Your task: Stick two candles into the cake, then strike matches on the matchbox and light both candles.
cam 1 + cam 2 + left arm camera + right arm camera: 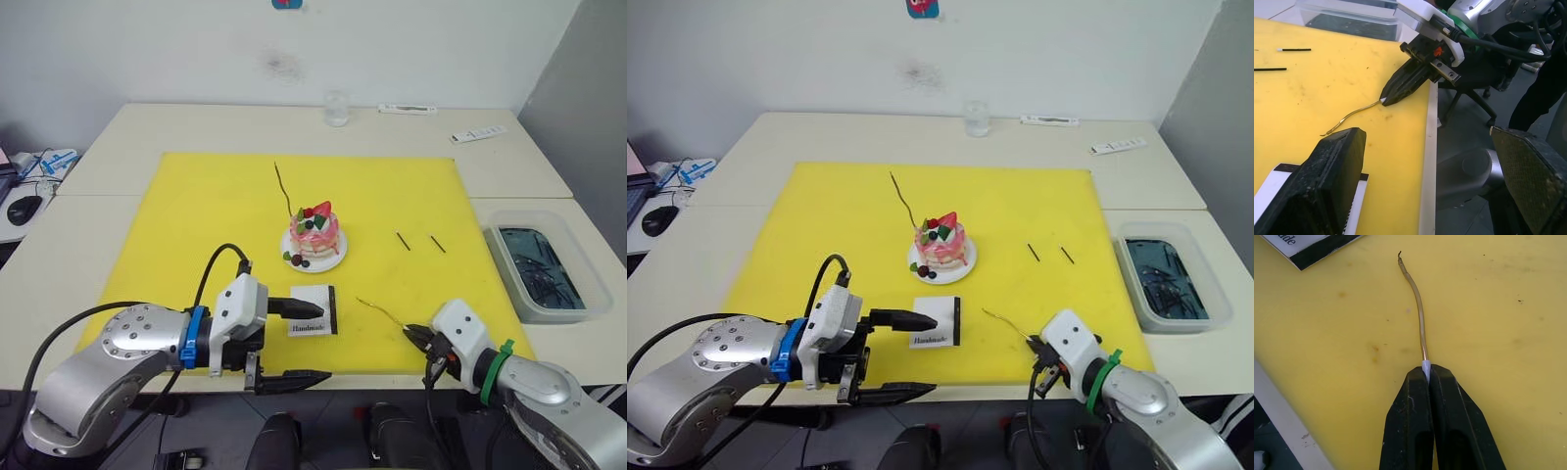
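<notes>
The pink cake (313, 233) sits on its white plate (331, 260) in the middle of the yellow mat. One thin wavy candle (284, 191) rises tilted from the cake's far left side. A second candle (1418, 308) lies on the mat near the front edge, and my right gripper (1426, 369) is shut on its pale end. The white matchbox (315, 311) lies in front of the cake. My left gripper (323, 341) is open, with one finger over the matchbox's left edge and the other past the table's front. Two short dark matches (403, 240) (437, 244) lie right of the cake.
The yellow mat (196, 196) covers the table's centre. A clear plastic bin (544, 259) with dark contents stands at the right. A glass (336, 108) and two white flat items (407, 109) (478, 134) sit along the back. A mouse (24, 208) lies far left.
</notes>
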Robot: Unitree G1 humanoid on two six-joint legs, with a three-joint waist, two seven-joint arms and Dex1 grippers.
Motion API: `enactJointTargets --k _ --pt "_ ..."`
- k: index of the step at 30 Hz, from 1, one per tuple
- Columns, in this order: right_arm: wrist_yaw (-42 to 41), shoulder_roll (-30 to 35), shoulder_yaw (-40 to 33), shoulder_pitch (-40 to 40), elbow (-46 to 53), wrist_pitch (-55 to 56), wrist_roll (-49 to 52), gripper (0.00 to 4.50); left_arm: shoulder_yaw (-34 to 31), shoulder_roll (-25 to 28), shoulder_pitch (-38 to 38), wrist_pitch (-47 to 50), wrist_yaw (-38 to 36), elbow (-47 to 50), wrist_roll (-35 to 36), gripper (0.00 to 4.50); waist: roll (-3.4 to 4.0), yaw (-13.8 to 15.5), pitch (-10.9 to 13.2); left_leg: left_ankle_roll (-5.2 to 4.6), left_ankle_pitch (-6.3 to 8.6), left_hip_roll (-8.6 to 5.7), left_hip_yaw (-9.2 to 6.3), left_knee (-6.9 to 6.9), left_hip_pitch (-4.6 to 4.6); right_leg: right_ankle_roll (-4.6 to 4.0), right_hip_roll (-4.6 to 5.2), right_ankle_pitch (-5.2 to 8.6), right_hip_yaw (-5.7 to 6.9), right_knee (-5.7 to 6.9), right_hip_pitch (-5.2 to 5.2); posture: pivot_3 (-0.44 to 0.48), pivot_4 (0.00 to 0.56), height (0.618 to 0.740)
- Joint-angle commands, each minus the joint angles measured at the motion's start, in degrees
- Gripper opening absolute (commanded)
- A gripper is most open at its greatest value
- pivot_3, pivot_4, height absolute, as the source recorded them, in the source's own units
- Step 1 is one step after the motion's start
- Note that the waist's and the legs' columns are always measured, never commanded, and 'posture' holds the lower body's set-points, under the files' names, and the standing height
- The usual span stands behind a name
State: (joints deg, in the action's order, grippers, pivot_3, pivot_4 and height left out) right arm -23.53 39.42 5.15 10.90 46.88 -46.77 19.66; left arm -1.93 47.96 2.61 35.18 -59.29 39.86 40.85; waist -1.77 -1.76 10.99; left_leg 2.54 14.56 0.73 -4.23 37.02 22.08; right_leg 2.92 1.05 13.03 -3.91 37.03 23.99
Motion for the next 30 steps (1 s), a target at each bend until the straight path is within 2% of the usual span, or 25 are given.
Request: enactJointTargets --k 1,4,7,11,20,30 --pt "-2.12 1.34 -6.99 0.2 2.58 -1.5 2.89 0.03 -0.11 0.16 -0.19 -1.15 -0.02 0.58 0.08 4.5 0.0 0.02 0.0 0.0 0.0 0.0 0.0 0.0 0.01 0.0 0.0 0.0 0.0 0.0 0.0 0.0 0.15 0.74" --pt "-4.99 3.17 -11.05 0.14 2.36 -1.53 4.59 0.03 -0.04 0.18 -0.25 -1.18 -0.17 0.59 0.16 4.5 0.0 0.0 0.0 0.0 0.0 0.01 0.0 -0.01 0.0 0.01 -0.01 0.0 0.01 0.0 0.0 0.0 0.15 0.74" --pt "-14.67 9.07 -18.41 3.17 -1.26 3.92 5.53 0.03 0.49 0.09 -0.1 -1.04 -0.64 0.56 0.49 4.5 0.03 0.02 0.01 0.0 0.0 -0.01 0.01 -0.02 0.01 0.0 0.0 0.0 -0.01 0.02 0.01 0.0 0.15 0.74" --pt "-22.6 13.24 -23.32 7.25 -7.73 11.78 3.62 0.03 1.4 -0.47 0.89 -0.36 -0.73 0.69 1.6 4.5 0.01 0.04 0.01 -0.01 0.0 -0.01 0.02 -0.01 -0.01 0.0 0.0 0.0 0.01 -0.03 -0.05 0.0 0.15 0.74" --pt "-28.95 13.5 -26.38 8.07 -17.72 18.21 3.84 0.03 1.43 -1.26 3.36 3.74 0.47 1.77 8.39 4.5 0.01 0.0 0.01 -0.01 0.0 0.0 0.04 0.02 -0.17 0.01 -0.01 0.0 -0.01 0.0 -0.19 0.0 0.15 0.74" --pt "-33.38 14.88 -26.17 6.73 -22.56 19.84 3.75 0.03 2.59 -1.67 6.03 4.89 1.89 1.67 9.57 4.5 0.01 0.0 0.01 -0.01 0.0 -0.01 0.04 0.01 -0.21 0.01 -0.01 0.0 -0.02 -0.01 -0.26 0.0 0.15 0.74"
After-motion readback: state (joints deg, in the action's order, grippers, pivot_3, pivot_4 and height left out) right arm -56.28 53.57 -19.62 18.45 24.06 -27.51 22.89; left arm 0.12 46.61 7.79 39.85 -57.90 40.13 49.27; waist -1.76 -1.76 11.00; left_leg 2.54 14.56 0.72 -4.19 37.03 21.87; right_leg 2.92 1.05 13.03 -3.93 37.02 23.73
